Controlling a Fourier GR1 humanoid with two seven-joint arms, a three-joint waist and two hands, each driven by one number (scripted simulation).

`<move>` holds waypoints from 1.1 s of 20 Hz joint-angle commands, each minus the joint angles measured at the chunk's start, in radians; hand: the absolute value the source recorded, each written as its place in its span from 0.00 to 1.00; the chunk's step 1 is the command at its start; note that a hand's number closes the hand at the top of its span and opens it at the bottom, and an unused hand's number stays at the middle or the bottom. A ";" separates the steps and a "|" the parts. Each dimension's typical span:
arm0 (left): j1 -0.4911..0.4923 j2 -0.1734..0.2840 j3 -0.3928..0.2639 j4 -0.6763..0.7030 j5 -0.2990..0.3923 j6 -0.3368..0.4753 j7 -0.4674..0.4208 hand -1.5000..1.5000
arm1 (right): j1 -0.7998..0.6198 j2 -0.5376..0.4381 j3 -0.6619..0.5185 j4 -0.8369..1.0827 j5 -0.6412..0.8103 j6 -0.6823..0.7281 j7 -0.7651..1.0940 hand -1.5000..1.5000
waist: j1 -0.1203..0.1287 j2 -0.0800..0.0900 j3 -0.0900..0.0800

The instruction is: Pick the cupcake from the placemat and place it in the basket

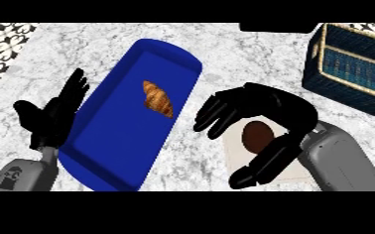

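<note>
Right hand (275, 111): your fingers and thumb are spread apart, arched over the cupcake, holding nothing.
Cupcake (256, 135): under your palm, on the pale placemat (236, 151).
Basket (344, 67): up past your right hand.
Left hand (53, 114): open, resting beside the blue tray (121, 134) with a croissant (158, 98).

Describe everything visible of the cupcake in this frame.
The cupcake shows as a dark brown, rounded oval seen from above; no wrapper or frosting detail can be made out. It sits on the pale beige placemat, right of the blue tray. The right robot hand arches over it, fingers to its left and thumb below, partly hiding its right edge. Whether the hand touches it cannot be told.
</note>
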State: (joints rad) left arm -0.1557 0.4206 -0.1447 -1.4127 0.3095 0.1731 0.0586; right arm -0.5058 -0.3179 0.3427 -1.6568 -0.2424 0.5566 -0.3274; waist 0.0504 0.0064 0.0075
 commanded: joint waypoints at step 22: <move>-0.077 0.033 0.058 0.055 -0.015 -0.030 0.147 0.50 | -0.347 -0.421 -0.122 -0.175 0.244 0.366 0.423 0.00 | -0.046 -0.007 -0.010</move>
State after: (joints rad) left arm -0.2026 0.4635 -0.0850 -1.3690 0.3037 0.1351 0.1771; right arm -0.7612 -0.6710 0.2259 -1.9036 0.0534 0.7812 0.0604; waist 0.0000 -0.0037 -0.0023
